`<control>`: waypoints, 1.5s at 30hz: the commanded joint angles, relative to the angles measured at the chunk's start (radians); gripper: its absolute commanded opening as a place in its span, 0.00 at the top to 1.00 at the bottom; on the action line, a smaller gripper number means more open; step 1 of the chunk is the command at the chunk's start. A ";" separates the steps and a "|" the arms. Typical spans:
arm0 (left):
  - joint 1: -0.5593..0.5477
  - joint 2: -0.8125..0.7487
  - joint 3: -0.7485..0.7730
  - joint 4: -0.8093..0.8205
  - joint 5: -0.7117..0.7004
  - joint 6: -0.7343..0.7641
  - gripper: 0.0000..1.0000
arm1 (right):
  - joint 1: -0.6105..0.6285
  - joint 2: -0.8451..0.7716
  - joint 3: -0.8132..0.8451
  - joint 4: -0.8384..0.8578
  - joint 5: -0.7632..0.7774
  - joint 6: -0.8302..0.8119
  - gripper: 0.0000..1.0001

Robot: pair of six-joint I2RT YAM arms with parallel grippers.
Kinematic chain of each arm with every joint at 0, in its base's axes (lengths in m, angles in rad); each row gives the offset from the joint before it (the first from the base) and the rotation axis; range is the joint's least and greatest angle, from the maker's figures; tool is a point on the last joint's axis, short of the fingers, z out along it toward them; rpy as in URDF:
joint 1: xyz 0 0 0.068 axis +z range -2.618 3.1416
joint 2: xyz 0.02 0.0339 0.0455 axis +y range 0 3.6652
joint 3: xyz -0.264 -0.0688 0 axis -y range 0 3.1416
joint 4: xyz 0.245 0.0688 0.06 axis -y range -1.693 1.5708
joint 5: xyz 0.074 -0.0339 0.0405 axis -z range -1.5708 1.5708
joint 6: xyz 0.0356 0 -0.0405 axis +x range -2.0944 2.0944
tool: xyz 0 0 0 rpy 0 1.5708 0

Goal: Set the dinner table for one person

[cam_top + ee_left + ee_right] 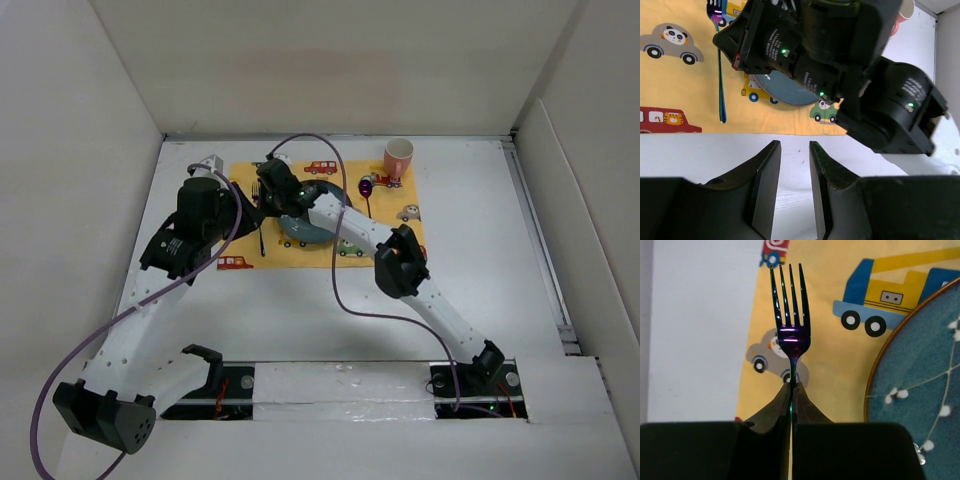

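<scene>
My right hand (791, 388) is clenched on the neck of the fork (790, 335), tines pointing far. It holds the fork at the placemat (840, 370), just left of the plate (920, 370), which I judge is the side where a fork belongs. I cannot tell whether the fork touches the cloth.

My left hand (794, 145) is half released and grasps nothing. It hovers over bare worktop (480, 250) at the placemat's near edge, out of the way. The worktop spreads white under everything.

I count 1 fork, 1 plate, 1 spoon (366, 190) right of the plate, 1 cup (398, 157) at the far right corner and 1 placemat.
</scene>
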 commanded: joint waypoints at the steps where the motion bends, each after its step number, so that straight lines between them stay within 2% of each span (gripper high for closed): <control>1: -0.002 -0.025 -0.015 0.005 0.011 -0.001 0.74 | 0.003 0.028 0.068 0.093 0.054 0.010 1.00; 4: -0.002 -0.026 -0.026 0.008 0.014 0.002 0.74 | 0.003 0.082 0.130 0.069 0.077 -0.001 1.00; 16: -0.002 -0.032 -0.054 0.003 0.025 0.004 0.74 | -0.006 0.111 0.127 0.120 0.087 0.068 1.00; 27: -0.002 -0.048 -0.058 -0.020 -0.003 0.013 0.74 | -0.043 0.148 0.144 0.202 0.062 0.134 0.94; 38: -0.015 -0.040 -0.042 -0.021 -0.031 0.024 0.74 | -0.063 0.145 0.134 0.238 -0.013 0.130 0.57; 41: -0.015 -0.033 -0.031 -0.017 -0.035 0.022 0.74 | -0.063 0.102 0.118 0.232 -0.024 0.116 0.55; 45: -0.015 -0.019 0.015 -0.027 -0.106 0.027 0.74 | -0.063 -0.028 0.013 0.328 -0.074 0.065 0.54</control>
